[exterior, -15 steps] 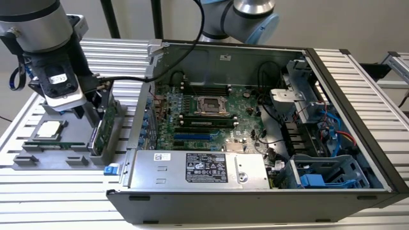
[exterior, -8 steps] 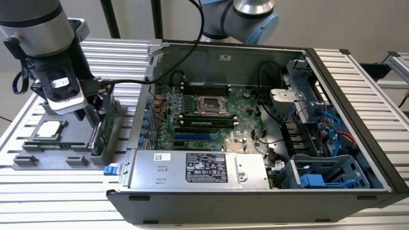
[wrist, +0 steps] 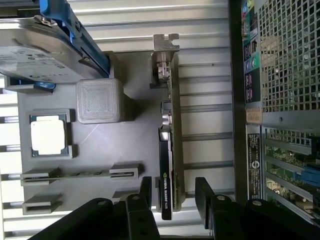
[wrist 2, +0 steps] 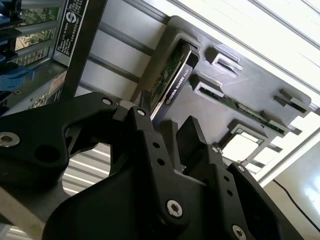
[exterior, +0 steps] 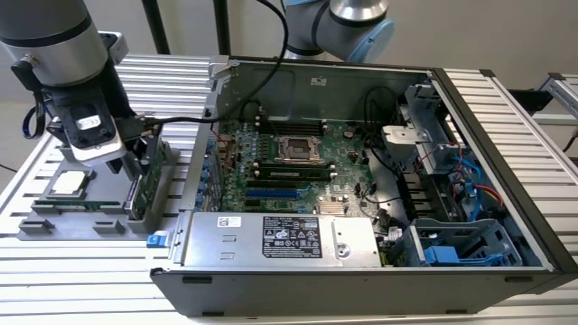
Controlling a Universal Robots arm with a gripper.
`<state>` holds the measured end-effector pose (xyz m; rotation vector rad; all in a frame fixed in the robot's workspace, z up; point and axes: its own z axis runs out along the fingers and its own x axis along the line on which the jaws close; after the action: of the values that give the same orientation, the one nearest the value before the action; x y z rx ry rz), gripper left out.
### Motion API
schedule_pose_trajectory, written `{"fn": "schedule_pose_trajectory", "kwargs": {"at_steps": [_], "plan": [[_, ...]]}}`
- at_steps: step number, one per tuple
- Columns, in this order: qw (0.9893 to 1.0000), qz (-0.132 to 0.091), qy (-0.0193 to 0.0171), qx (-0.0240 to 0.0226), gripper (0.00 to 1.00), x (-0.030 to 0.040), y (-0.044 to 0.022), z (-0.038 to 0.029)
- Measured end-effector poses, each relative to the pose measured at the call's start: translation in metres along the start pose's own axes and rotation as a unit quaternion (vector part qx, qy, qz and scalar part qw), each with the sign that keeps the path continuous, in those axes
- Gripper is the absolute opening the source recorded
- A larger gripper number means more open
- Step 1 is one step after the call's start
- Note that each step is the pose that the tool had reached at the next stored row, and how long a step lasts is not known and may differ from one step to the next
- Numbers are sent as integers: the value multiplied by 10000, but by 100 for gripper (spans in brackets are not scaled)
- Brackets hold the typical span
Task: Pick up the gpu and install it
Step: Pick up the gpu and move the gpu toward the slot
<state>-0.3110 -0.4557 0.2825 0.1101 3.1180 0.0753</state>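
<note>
Claw [wrist: 173, 187] is wide, one black finger on each side of the gpu [wrist: 169, 125], a flat green circuit-board card with a black cooler on one face and a silver metal end bracket. I see a gap on both sides in the first wrist view, so nothing is gripped yet. The fingers straddle the end away from the bracket.

The card stands on edge in a slot of the grey moulded holder tray [wrist: 125, 145]. The tray lies on the ribbed aluminium desk [exterior: 91, 271], just beside the open black computer case [exterior: 488, 135] on the exterior view's left. Sharing the tray are a silver hard drive with blue rails [wrist: 35, 55], a square silver processor chip [wrist: 48, 137] and a thin green memory stick [wrist: 80, 174].

Risks, my judgement: closing off-centre would push the card sideways and jam it in its slot. A pinch on the cooler's smooth face may slip. The bracket end could catch the tray on lifting, and the case wall sits near.

Writing: white lettering on the cooler's edge and a white label on the grey power supply box [exterior: 289, 237]. Not transcribed.
</note>
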Motion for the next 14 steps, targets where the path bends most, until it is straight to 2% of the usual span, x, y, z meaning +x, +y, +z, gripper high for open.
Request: {"fn": "schedule_pose_trajectory", "kwargs": {"at_steps": [9, 14], "plan": [[10000, 0, 0, 0, 100, 4, -4, 65], [10000, 0, 0, 0, 100, 4, -4, 69]]}}
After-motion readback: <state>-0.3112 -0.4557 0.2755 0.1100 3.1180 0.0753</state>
